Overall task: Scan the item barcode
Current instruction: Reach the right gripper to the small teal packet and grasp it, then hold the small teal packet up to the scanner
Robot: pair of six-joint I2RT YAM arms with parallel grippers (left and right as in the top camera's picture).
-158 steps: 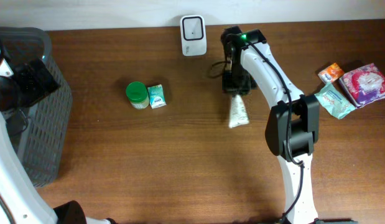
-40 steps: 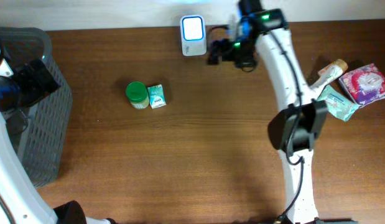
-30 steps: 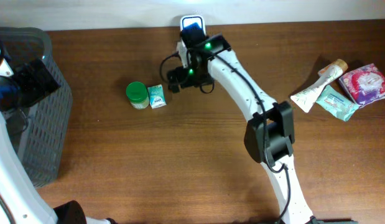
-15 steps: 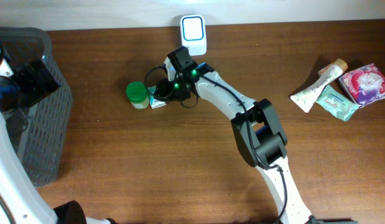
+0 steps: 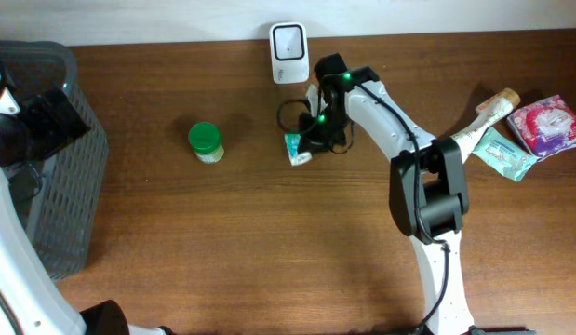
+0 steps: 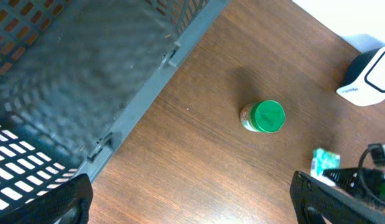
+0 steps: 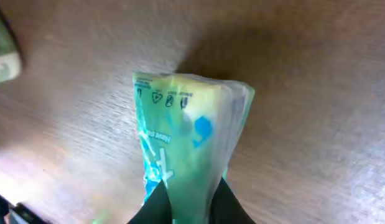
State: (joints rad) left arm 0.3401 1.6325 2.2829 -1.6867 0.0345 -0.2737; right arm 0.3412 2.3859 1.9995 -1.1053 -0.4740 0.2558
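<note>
- The teal packet point(image 5: 296, 149) is being gripped at one end by the right gripper point(image 5: 306, 142), whose jaws are clenched tight on it. In the wrist view the packet point(image 7: 186, 143) is being shown running lengthwise straight out from the fingertips point(image 7: 156, 208).
- The packet is being held over the wooden table point(image 5: 269, 251), near the white barcode scanner point(image 5: 288, 42). Whether it is being lifted clear of the wood cannot be told.
- The scanner is being faced from the near side: it lies toward the back edge of the table from the packet and slightly to the left, with bare wood between them.
- Printed marks are being shown on the packet's far end, but no barcode is being made out.
- The left gripper point(image 6: 192, 202) is being held wide open and empty over by the grey basket point(image 5: 46, 158), well apart from the packet, so the right arm is being judged the one to present it.
</note>
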